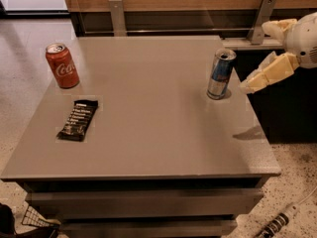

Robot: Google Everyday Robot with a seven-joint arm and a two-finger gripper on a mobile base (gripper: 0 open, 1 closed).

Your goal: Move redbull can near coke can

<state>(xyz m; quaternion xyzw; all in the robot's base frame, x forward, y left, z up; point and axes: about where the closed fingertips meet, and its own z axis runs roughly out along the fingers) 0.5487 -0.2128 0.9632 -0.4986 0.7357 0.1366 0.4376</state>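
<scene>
**Approach from the right, nothing gripped**

I have the gripper hanging off the table's right edge, just beside the upright redbull can. Its fingers are spread wide, I judge so they can straddle the can. The coke can stands well apart, far left, with a dark snack bar in front of it.

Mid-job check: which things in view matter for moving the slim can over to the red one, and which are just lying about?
For the job:
- slim blue-and-silver can, standing near the table's right edge
- red can, standing at the back left
- tool, in the air just right of the slim can, apart from it

Lying about:
- dark snack bar, flat in front of the red can
- table, only the surface
</scene>
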